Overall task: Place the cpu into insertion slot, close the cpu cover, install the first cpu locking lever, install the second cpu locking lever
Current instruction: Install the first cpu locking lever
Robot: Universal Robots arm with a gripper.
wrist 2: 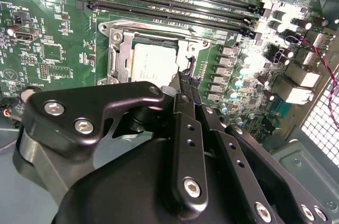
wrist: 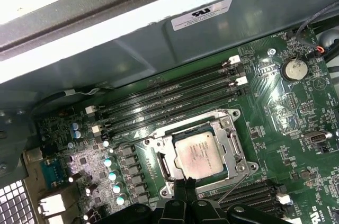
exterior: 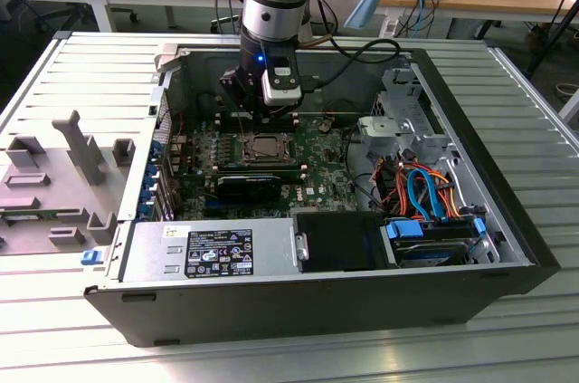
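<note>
The silvery-grey square cpu (wrist: 199, 154) lies seated in the shiny-rimmed square insertion slot (wrist: 231, 119) on the green circuit board (wrist: 286, 128), with the thin windowed metal cpu cover (wrist: 159, 150) seemingly closed around it. The black gripper (wrist: 185, 186), fingertips pinched together and empty, sits at the slot's six o'clock edge in the first wrist view.

**Bright metal, green board, matt black gripper**

The cpu (wrist: 199, 153) shows a smooth silvery-grey metal top with a dull sheen. Around it the cpu cover (wrist: 231, 138) is thin bright metal, catching glare. The board (wrist: 296, 128) is glossy green, the memory slots (wrist: 175, 102) shiny black plastic. The gripper (wrist 2: 186, 83) is matt black, its links studded with shiny steel screws. In the exterior view, the case (exterior: 507, 93) is grey sheet metal on a ribbed aluminium table (exterior: 90, 66).
</note>
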